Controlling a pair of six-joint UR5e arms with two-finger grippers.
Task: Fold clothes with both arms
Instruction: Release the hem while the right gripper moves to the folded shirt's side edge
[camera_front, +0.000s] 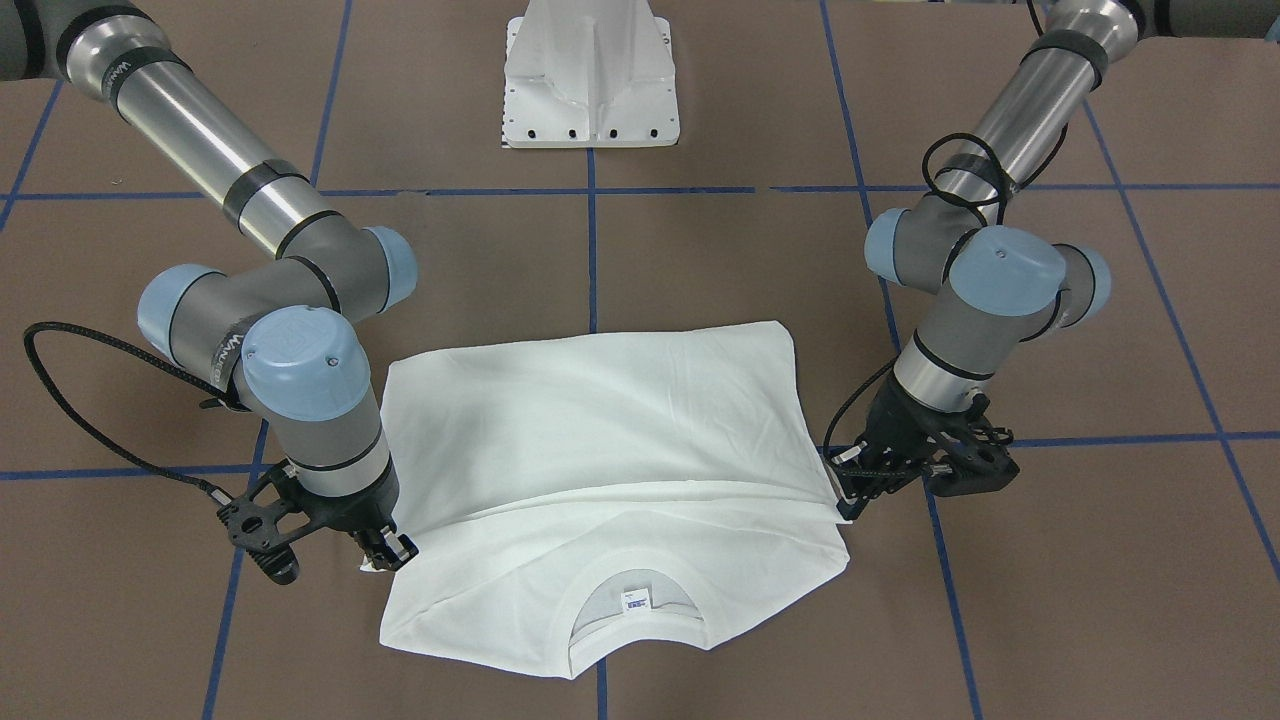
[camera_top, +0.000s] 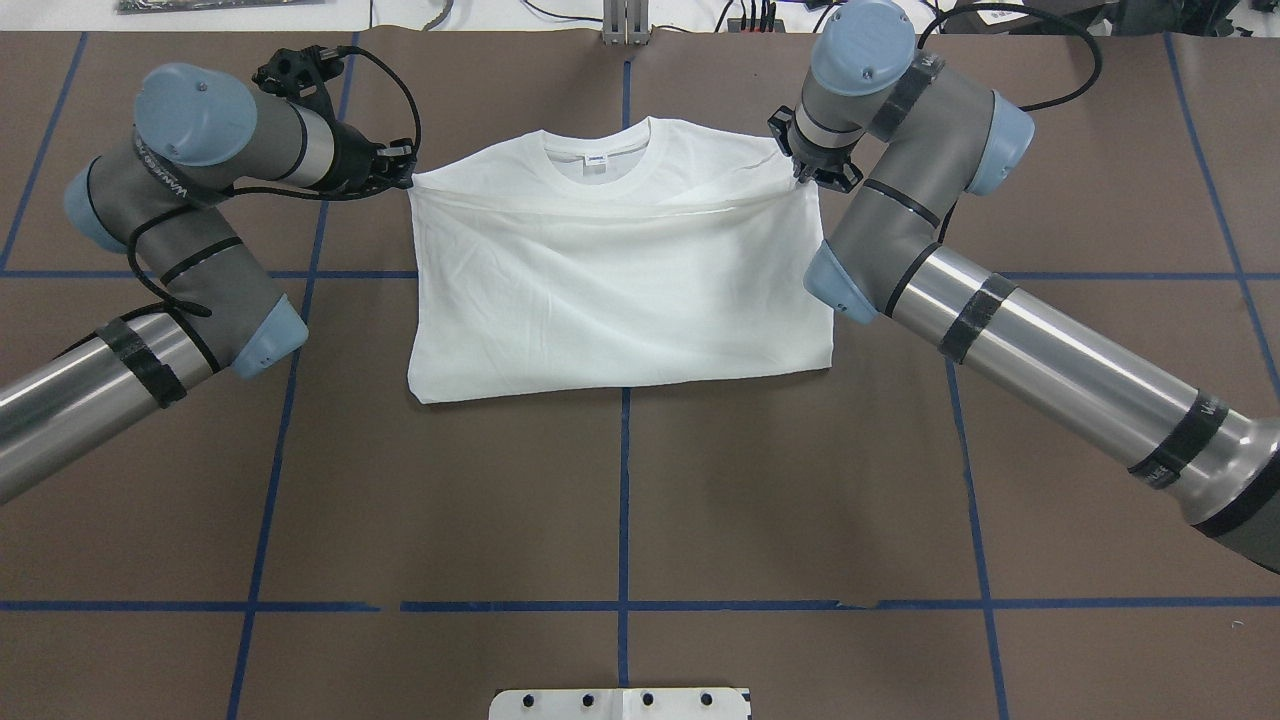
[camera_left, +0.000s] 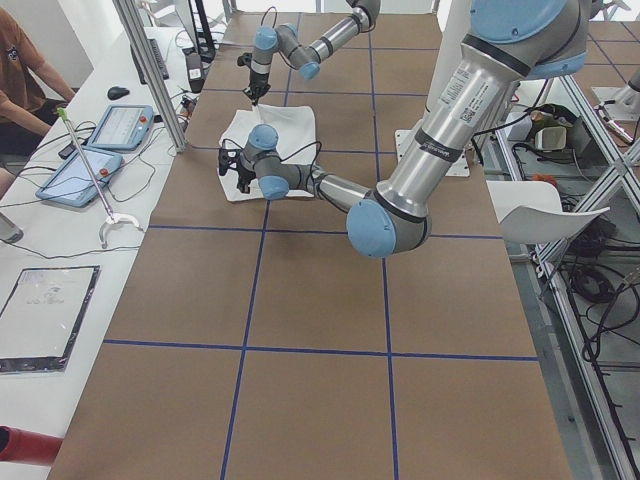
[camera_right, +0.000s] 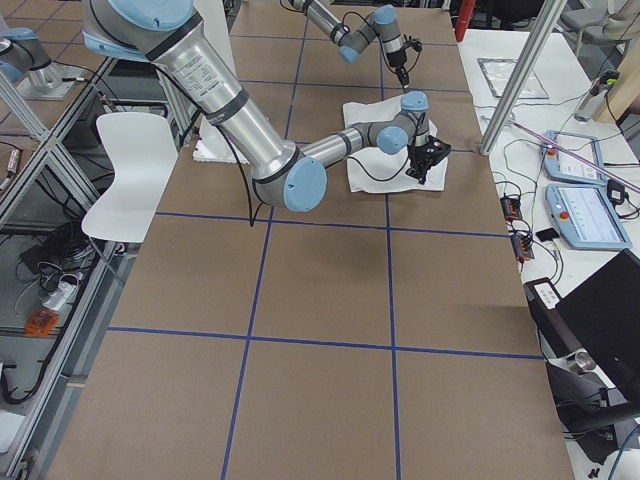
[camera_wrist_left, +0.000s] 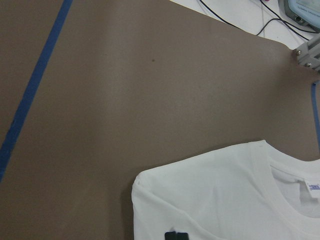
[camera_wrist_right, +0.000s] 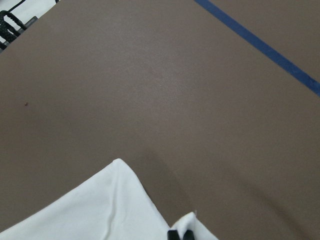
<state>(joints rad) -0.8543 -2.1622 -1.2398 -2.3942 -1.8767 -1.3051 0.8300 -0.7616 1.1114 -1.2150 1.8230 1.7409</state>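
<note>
1. The shirt (camera_top: 620, 290) lies flat on the table (camera_top: 620, 500), spread between the two grippers. Its collar (camera_top: 597, 150) sits just beyond the line that joins them, on the side away from the robot.
2. No sleeve is seen sticking out at either side, so the sleeves are judged to be tucked in already. The lower half lies doubled over the upper half. Its free edge runs in a nearly straight, taut line from one gripper to the other, just short of the collar.
3. The left gripper (camera_top: 400, 175) is closed on one end of that free edge. In the left wrist view a dark fingertip (camera_wrist_left: 176, 235) is seen pressed on the cloth at the shoulder corner.
4. The right gripper (camera_top: 805, 178) is closed on the other end. In the right wrist view a small tuft of cloth is seen pinched at the fingertips (camera_wrist_right: 180, 234).
5. The first lengthwise fold is therefore judged nearly done, with the edge carried over but not yet let go. What is left appears to be setting the edge down, releasing it, and possibly one more fold to make a smaller packet.
6. A small neck label (camera_front: 637, 600) is seen inside the collar, beyond both grippers. Blue marks are made out on it, but no word can be read.
7. White lettering is printed on a black band (camera_front: 130, 72) of the right arm (camera_front: 210, 150). It seems to begin "WAN"; the rest cannot be read with certainty.
</note>
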